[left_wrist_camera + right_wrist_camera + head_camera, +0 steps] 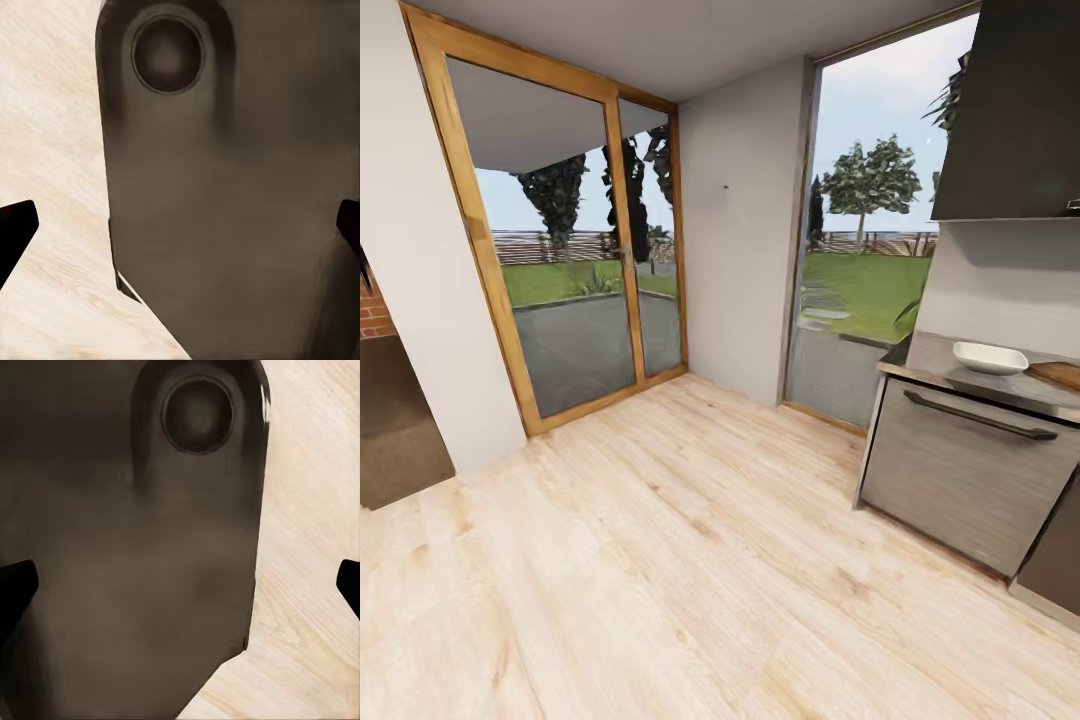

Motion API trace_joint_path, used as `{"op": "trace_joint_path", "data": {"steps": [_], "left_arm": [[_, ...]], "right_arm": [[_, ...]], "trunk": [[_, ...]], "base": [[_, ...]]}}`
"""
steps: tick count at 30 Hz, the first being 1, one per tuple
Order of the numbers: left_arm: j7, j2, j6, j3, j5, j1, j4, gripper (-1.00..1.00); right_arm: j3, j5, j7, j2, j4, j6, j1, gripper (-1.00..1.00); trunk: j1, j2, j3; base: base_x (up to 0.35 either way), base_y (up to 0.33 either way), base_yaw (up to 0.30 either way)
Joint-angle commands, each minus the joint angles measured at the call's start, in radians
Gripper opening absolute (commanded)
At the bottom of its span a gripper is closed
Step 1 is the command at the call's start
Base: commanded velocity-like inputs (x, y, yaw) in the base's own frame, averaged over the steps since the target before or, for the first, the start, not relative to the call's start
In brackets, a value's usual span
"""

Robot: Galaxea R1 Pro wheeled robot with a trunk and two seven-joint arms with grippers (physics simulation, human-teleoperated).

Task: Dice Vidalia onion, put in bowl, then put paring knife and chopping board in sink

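The robot is out on the pale wooden floor (690, 560), facing a corner of the room; a timber-framed glass door (575, 260) stands at the left and a tall window (870, 230) at the right, both looking onto grass and trees; a plain white wall (745, 220) sits between them.

At the far right edge is the end of the kitchen run: the grey countertop (930, 362) over a steel-fronted appliance (960, 475) with a dark bar handle; on it rests the white bowl (989, 357), and just beside that, cut off by the edge of the view, a brown wooden corner that is the chopping board (1060, 374) (only a sliver shows); a dark wall cabinet (1015, 110) hangs above.

From the left wrist, the left gripper (180, 229) has its two dark fingertips (13, 232) spread wide at the edges of the view, nothing between them, hanging over a dark rounded part of the robot's own body (225, 187) and the floor; the right gripper (180, 585) is likewise spread wide and empty, over the same kind of dark body panel (135, 547).
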Motion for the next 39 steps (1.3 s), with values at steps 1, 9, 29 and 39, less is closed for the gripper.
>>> {"op": "trace_joint_path", "data": {"steps": [1, 9, 29, 39], "left_arm": [[0.0, 0.0, 0.0, 0.0, 0.0, 0.0, 0.0, 1.0], [-0.003, -0.011, 0.001, 0.004, 0.005, 0.007, 0.005, 1.0], [-0.001, -0.004, -0.045, 0.009, 0.005, 0.006, -0.049, 1.0], [0.0, 0.021, -0.056, 0.011, 0.005, 0.006, -0.547, 1.0]], "right_arm": [[0.0, 0.0, 0.0, 0.0, 0.0, 0.0, 0.0, 1.0], [0.003, 0.004, -0.002, 0.033, -0.022, -0.006, -0.011, 1.0], [0.002, 0.007, -0.001, 0.031, -0.075, -0.118, -0.015, 1.0], [0.003, 0.01, -0.025, 0.016, -0.469, -0.281, -0.015, 1.0]], "trunk": [[0.0, 0.0, 0.0], [0.0, 0.0, 0.0], [0.0, 0.0, 0.0], [0.0, 0.0, 0.0]], "base": [[0.0, 0.0, 0.0], [0.0, 0.0, 0.0], [0.0, 0.0, 0.0], [0.0, 0.0, 0.0]]}}
